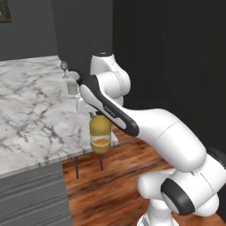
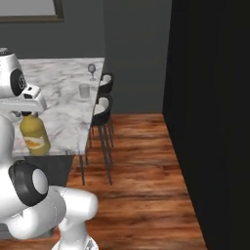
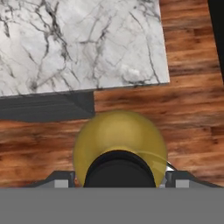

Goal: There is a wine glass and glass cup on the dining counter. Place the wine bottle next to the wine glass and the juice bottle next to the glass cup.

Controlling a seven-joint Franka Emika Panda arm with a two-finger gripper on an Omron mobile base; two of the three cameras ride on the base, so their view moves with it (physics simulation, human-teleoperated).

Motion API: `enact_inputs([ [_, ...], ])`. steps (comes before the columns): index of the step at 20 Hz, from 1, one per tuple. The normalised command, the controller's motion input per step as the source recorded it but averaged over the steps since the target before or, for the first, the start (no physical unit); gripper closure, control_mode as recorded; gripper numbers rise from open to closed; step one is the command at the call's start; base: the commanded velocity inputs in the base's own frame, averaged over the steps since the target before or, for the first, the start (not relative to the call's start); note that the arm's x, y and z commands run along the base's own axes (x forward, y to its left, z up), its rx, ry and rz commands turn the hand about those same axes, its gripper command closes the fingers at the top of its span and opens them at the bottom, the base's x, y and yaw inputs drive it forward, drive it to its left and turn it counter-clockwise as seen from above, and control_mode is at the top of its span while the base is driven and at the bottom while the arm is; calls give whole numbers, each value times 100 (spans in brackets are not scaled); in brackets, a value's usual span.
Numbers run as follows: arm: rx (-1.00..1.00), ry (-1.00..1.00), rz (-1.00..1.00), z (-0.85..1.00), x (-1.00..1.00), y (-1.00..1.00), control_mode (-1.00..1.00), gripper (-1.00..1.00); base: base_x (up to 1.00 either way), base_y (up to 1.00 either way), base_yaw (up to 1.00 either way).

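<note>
My gripper [image 1: 95, 114] [image 2: 27, 114] [image 3: 119, 178] is shut on the black cap of the yellow juice bottle [image 1: 100, 134] [image 2: 34, 134] [image 3: 120, 140], which hangs upright. In the hand view the bottle is over wooden floor, just off the near corner of the dining counter [image 1: 31, 110] [image 2: 58, 93] [image 3: 87, 43]. The glass cup [image 1: 72, 89] [image 2: 84, 90] stands near the counter's right edge, farther back. The wine glass [image 1: 65, 68] [image 2: 92, 71] stands beyond it at the far right corner. The wine bottle is out of view.
Two dark bar stools [image 2: 105, 83] [image 2: 101, 110] stand along the counter's right side, their thin legs [image 1: 88, 163] on the wooden floor [image 2: 141, 161]. A black wall [image 2: 210, 97] rises at the right. A dark grey cabinet front [image 1: 31, 194] lies under the counter's near edge.
</note>
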Motion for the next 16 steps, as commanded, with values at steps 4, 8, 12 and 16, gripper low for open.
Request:
enact_inputs([
  [4,0,0,0,0,0,0,100,100,69,-30,12],
  [8,0,0,0,0,0,0,100,100,71,-26,11],
  [12,0,0,0,0,0,0,100,100,54,-19,14],
  [16,0,0,0,0,0,0,100,100,46,-16,18],
])
